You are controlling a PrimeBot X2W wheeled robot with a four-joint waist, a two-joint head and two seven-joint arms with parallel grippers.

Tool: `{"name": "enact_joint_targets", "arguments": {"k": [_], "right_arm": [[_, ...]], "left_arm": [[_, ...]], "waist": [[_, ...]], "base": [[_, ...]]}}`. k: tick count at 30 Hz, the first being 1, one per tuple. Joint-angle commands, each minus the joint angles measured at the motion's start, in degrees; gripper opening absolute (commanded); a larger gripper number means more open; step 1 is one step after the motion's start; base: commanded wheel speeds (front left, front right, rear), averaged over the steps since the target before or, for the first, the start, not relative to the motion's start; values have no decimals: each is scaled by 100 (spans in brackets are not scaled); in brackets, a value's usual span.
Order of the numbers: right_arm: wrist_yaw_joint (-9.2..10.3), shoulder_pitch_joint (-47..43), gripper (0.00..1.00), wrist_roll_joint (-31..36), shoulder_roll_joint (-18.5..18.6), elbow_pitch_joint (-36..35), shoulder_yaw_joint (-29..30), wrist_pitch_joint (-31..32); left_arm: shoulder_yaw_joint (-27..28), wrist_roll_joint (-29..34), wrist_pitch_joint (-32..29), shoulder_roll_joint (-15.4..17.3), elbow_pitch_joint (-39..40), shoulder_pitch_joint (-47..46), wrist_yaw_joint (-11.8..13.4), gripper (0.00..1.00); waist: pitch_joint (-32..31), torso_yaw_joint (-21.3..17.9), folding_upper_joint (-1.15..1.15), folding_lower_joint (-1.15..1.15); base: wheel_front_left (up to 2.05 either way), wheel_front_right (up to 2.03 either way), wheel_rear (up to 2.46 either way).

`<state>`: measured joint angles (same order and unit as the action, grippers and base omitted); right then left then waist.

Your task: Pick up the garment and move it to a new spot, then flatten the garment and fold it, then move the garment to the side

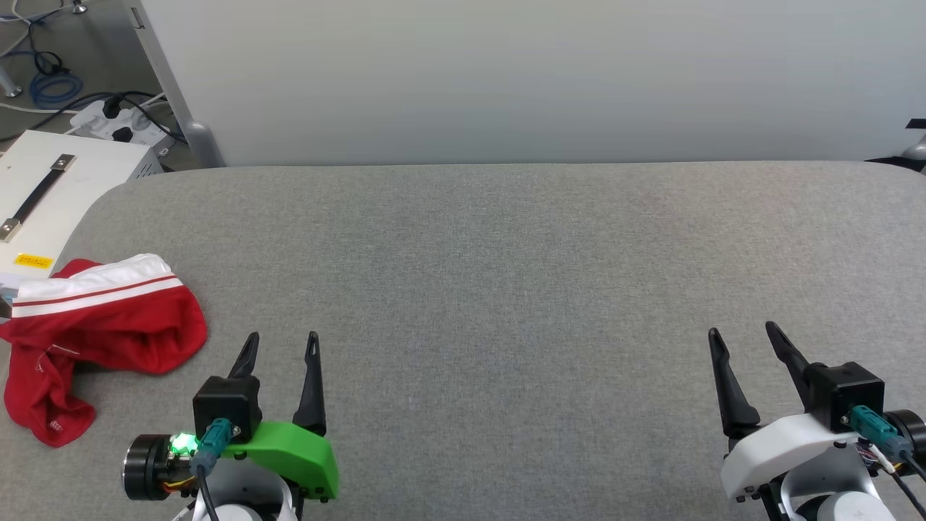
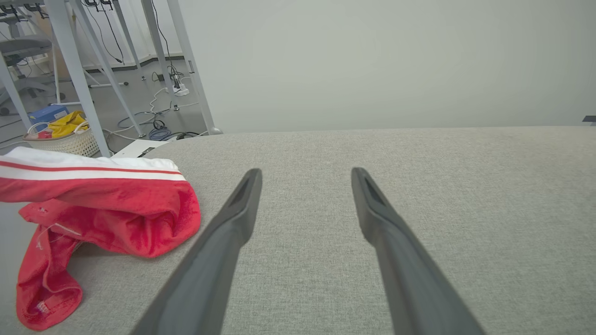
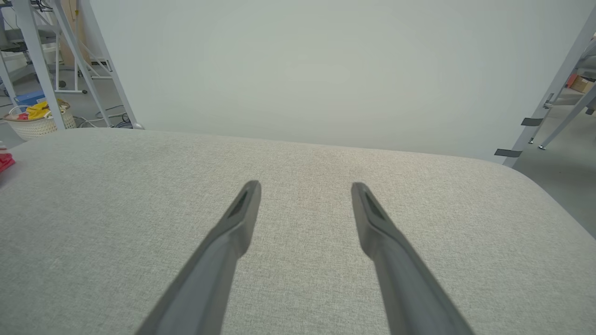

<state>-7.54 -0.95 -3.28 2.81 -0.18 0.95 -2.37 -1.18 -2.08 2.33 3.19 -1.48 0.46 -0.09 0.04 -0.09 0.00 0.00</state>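
The garment [image 1: 101, 333] lies crumpled at the left edge of the grey padded table [image 1: 506, 275], red with a white, red-striped band on top; its lettering is hidden in the folds. In the left wrist view the garment [image 2: 107, 214] sits just left of the fingers, apart from them. My left gripper [image 1: 282, 340] stands open and empty a little right of the garment. At the lower right of the head view, far from the cloth, my right gripper [image 1: 741, 331] is open with nothing between its fingers. A red scrap of the garment [image 3: 5, 162] shows at the right wrist view's left edge.
A white box with a black strap [image 1: 43, 195] stands off the table's left corner, with a power strip and cables [image 1: 116, 123] on the floor behind. A pale wall panel [image 1: 506, 72] backs the table. A basket of cloths [image 2: 60, 135] sits on the floor.
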Motion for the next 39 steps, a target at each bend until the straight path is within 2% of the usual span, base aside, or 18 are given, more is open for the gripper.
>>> {"name": "enact_joint_targets", "arguments": {"k": [1, 23, 31, 39], "right_arm": [[1, 37, 100, -74, 3, -37, 20, -70], [2, -4, 100, -287, 4, -233, 102, -246], [2, 5, 100, -235, 4, -385, -1, -257], [3, 33, 100, -162, 5, -546, -185, -216]], "left_arm": [[-8, -56, 57, -7, -43, -120, -29, 100], [-79, -227, 321, -12, -268, -277, -78, 100], [-41, -267, 426, -14, -319, -360, -105, 100], [75, -392, 520, -16, -352, -403, -54, 100]], "waist": [[-3, -1, 0, 0], [14, 40, 0, 0], [84, 284, 0, 0], [133, 772, 0, 0]], "base": [[0, 0, 0], [0, 0, 0], [0, 0, 0], [0, 0, 0]]}}
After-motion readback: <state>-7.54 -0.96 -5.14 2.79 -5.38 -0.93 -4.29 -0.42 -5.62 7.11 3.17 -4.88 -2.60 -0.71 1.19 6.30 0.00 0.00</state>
